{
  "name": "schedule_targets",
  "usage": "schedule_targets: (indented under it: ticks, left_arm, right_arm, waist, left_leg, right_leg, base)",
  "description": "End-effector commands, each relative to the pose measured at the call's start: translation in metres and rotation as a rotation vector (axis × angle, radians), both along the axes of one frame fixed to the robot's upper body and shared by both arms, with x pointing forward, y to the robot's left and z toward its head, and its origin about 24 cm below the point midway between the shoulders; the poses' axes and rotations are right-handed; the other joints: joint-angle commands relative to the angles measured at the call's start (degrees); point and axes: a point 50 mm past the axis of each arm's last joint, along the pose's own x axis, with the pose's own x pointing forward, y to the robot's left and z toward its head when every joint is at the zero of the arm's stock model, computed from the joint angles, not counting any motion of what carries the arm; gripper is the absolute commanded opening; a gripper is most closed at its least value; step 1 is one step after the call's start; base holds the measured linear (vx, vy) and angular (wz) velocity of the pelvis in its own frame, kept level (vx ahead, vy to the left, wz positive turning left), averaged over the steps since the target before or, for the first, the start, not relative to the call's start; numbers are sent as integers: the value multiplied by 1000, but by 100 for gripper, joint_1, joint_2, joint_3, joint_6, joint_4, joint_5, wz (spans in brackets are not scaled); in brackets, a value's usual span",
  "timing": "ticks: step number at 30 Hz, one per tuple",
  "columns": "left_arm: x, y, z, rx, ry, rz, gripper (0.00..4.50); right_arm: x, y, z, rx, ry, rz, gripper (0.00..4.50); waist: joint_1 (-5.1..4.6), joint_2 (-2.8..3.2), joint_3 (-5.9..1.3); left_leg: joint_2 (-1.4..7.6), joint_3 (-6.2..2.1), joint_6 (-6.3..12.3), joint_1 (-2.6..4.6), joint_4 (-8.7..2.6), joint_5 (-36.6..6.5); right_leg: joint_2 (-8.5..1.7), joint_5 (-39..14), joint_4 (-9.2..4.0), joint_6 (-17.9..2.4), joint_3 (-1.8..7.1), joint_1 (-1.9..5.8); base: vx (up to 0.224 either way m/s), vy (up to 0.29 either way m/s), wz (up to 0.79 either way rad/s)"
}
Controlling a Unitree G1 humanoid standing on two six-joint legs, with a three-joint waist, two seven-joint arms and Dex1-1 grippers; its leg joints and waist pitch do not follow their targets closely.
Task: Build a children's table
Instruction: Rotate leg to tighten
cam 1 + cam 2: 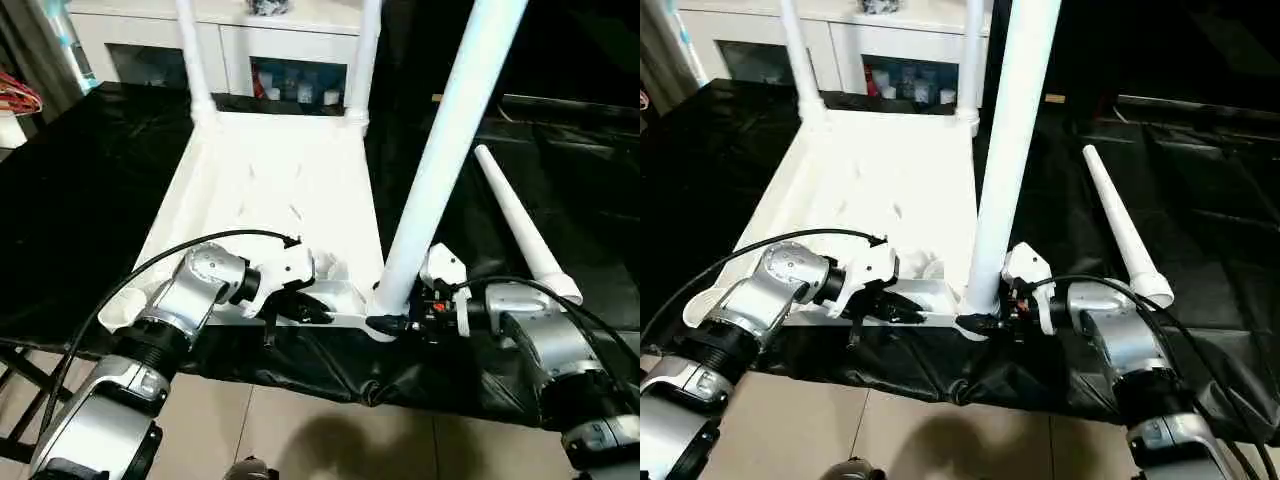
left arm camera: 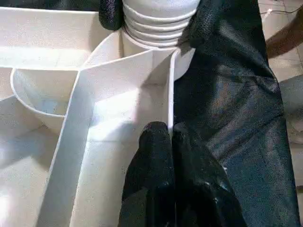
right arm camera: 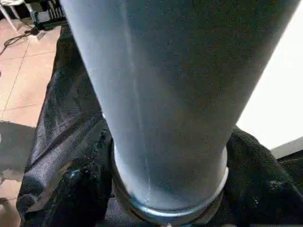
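Observation:
The white table top [image 1: 270, 170] lies upside down on black cloth, ribs facing up. Two legs [image 1: 195, 60] stand in its far corner sockets. A third leg [image 1: 440, 150] stands tilted in the near right corner socket. My right gripper [image 1: 390, 322] is at that leg's base, one black finger pressed to each side of it [image 3: 80, 189]. My left gripper [image 2: 168, 135] is shut on the thin near rim of the table top, just left of that socket. A fourth leg [image 1: 520, 225] lies loose on the cloth to the right.
The near left corner socket [image 1: 120, 305] holds no leg. A white glass-doored cabinet [image 1: 230, 40] stands behind the table top. The black cloth [image 1: 70, 200] hangs over the near edge, with tiled floor [image 1: 300, 430] below.

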Motion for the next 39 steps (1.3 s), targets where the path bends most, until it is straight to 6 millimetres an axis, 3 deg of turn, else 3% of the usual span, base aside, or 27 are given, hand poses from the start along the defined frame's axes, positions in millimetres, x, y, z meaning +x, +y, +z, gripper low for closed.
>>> schedule_targets:
  ticks: [1,7,9,11,14,17,21,23,24,27,31,39]
  left_arm:
    - [3,-24,11,-83,-63,14,0]
    - [8,-39,10,-127,-72,135,0]
    - [12,-49,11,-138,-93,191,0]
    - [16,-58,12,-146,-113,255,0]
    - [20,-74,13,-151,-153,337,0]
    - [21,-88,12,-149,-183,401,0]
    - [18,-93,10,-145,-201,405,0]
    - [18,-93,9,-146,-203,399,0]
    - [17,-93,9,-145,-201,393,0]
    - [16,-89,7,-142,-201,375,0]
    - [12,-79,7,-154,-196,297,0]
    - [4,-58,5,-135,-149,153,0]
  right_arm:
    - [-6,32,-4,85,25,64,278]
    - [11,39,-13,112,4,-195,274]
    - [21,43,-20,93,2,-363,273]
    - [27,47,-25,78,8,-478,272]
    - [36,52,-32,-11,-34,-694,272]
    - [42,59,-34,-1,-17,-844,272]
    - [46,71,-29,44,-43,-845,272]
    - [46,74,-27,65,-44,-826,272]
    - [46,75,-27,82,-35,-818,342]
    - [46,75,-24,126,-21,-796,344]
    - [48,62,-19,94,-90,-716,385]
    - [45,35,-11,64,-120,-499,385]
  waist:
    - [-33,-25,-423]
    - [-142,-49,-400]
    - [-230,-56,-401]
    - [-326,-50,-390]
    - [-392,-45,-403]
    - [-380,-39,-421]
    - [-374,-7,-439]
    - [-374,-10,-426]
    - [-373,-4,-426]
    - [-374,-3,-424]
    - [-385,3,-432]
    - [-349,13,-423]
  left_leg:
    - [478,-229,398,84,-380,-820]
    - [461,-257,254,96,-402,-983]
    - [454,-259,202,101,-402,-997]
    - [427,-278,146,86,-407,-1059]
    - [408,-262,165,95,-403,-1009]
    - [400,-245,238,100,-394,-874]
    - [426,-240,340,88,-400,-792]
    - [424,-235,364,87,-399,-869]
    - [429,-237,357,92,-401,-892]
    - [430,-239,372,94,-406,-943]
    - [437,-241,396,87,-401,-917]
    - [445,-223,471,81,-388,-903]
  right_leg:
    - [-712,-1944,-485,-621,432,313]
    - [-734,-2433,-555,-512,410,318]
    - [-736,-2445,-557,-521,414,299]
    - [-723,-2566,-585,-513,384,326]
    - [-711,-2446,-592,-515,408,315]
    - [-705,-2192,-555,-583,427,319]
    - [-693,-1648,-492,-731,435,331]
    - [-707,-1655,-506,-769,436,336]
    - [-707,-1679,-506,-774,438,337]
    - [-704,-1714,-510,-777,439,346]
    - [-712,-1593,-488,-826,444,351]
    - [-699,-1585,-475,-892,445,355]
  base:
    - [0,0,0]
    - [0,0,0]
    - [0,0,0]
    - [0,0,0]
    - [0,0,0]
    - [0,0,0]
    - [0,0,0]
    - [0,0,0]
    - [0,0,0]
    - [0,0,0]
    - [0,0,0]
    - [0,0,0]
